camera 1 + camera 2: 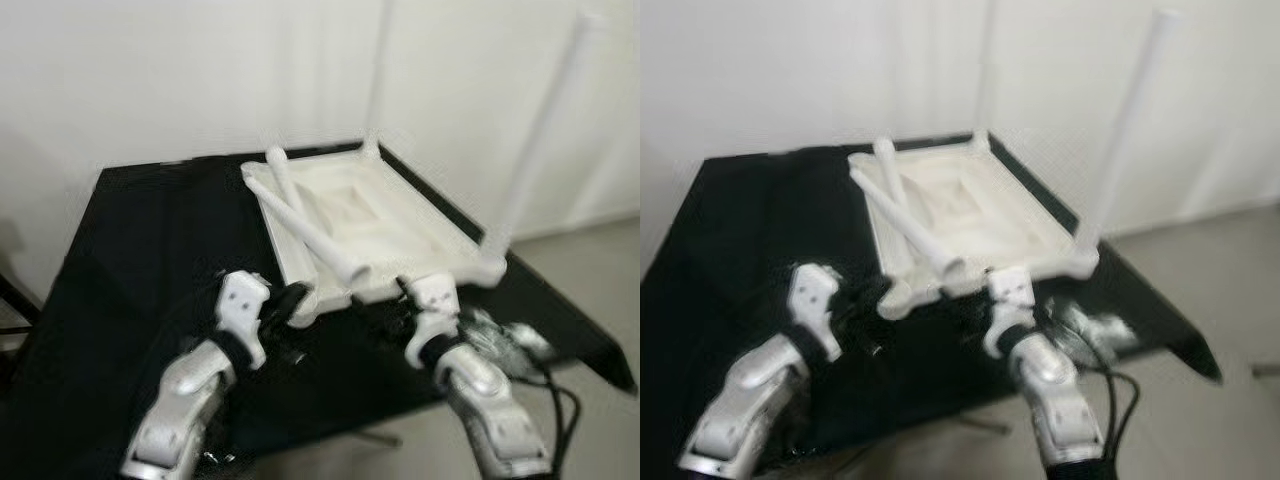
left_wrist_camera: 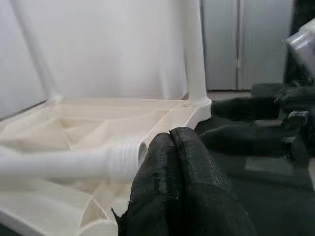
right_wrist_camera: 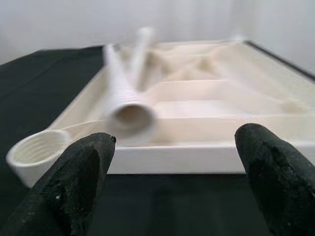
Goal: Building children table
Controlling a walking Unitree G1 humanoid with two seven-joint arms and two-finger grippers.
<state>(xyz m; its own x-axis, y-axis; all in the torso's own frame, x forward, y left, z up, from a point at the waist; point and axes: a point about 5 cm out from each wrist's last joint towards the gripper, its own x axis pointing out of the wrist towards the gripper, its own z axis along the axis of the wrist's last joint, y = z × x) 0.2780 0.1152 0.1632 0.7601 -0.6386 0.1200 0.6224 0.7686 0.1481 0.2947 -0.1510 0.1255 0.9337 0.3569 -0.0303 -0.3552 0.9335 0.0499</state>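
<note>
Nearby, loose legs [image 1: 312,235] across tabletop [image 1: 400,215].

The tabletop [image 1: 400,215] looked like moulded cream plastic, smooth and faintly satin, its underside ribbed. The loose legs [image 1: 310,235] lying across it, just ahead of the left gripper [image 2: 177,172], were the same plastic, with a ridged thread at the end. The table [image 1: 130,260] wore matt black cloth. Gripper fingers [image 3: 78,182] were matt black, slightly rough; the arms [image 1: 190,400] glossy silver.
</note>
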